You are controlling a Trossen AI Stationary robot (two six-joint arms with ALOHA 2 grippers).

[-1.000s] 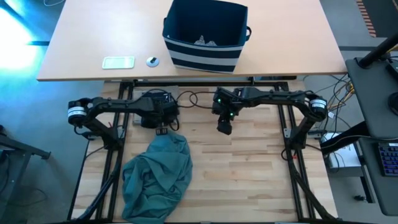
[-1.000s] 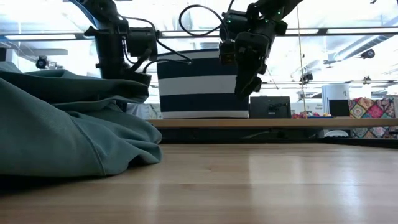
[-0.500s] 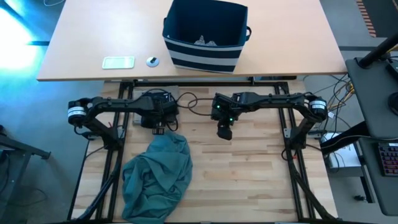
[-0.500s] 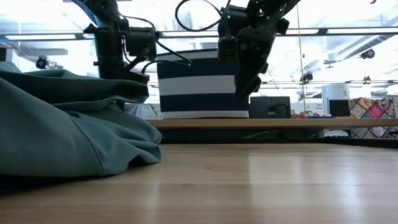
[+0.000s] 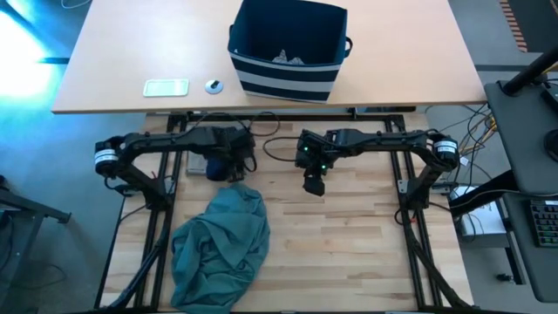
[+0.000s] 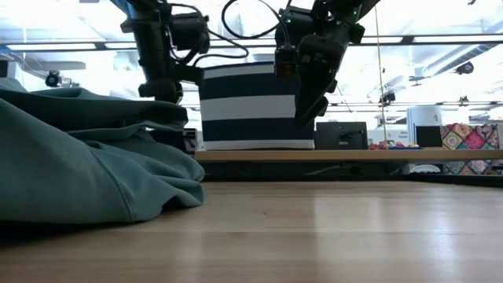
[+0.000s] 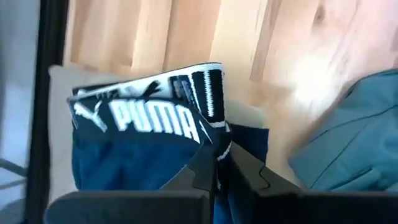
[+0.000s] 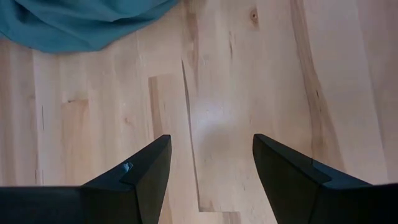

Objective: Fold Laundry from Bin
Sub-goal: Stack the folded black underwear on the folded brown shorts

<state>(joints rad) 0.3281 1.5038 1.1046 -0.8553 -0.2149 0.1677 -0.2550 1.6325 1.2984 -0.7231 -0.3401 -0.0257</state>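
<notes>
Bare wood lies open under my right tool [image 5: 314,185] and across the surface [image 5: 366,253] to its right. The heaped teal garment [image 5: 220,249] blocks the left side; the striped bin [image 5: 288,48] stands well apart beyond.

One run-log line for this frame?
left gripper: shut on navy garment | right gripper: open, hovering over table | teal garment: heaped | bin: on desk

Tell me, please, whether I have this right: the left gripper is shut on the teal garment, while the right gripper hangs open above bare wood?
Not quite. The left gripper is shut on the navy garment with white lettering, not the teal garment, as the left wrist view shows. The rest stands: the right gripper hangs open above bare wood.
</notes>
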